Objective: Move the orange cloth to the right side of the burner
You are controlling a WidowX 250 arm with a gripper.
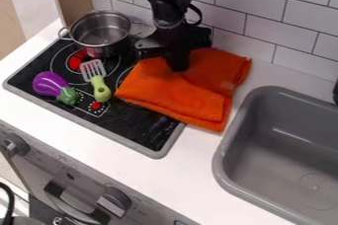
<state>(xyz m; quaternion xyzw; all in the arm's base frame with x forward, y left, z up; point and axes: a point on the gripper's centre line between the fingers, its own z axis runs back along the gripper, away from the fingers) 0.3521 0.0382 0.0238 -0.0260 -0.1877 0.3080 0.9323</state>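
Observation:
The orange cloth (182,91) lies folded, partly over the right part of the black burner plate (135,123) and partly on the white counter to its right. From the top edge the arm comes down, and my gripper (177,66) is at the cloth's upper middle, its tip end touching or just over the fabric. The gripper covers a bit of the cloth's back edge. Whether it holds any fabric I cannot tell.
A metal pot (100,32) stands at the burner's back left. A purple eggplant (53,86) and a green-handled spatula (97,80) lie on the burner's left part. The grey sink (284,135) is at the right, a tiled wall (257,17) behind.

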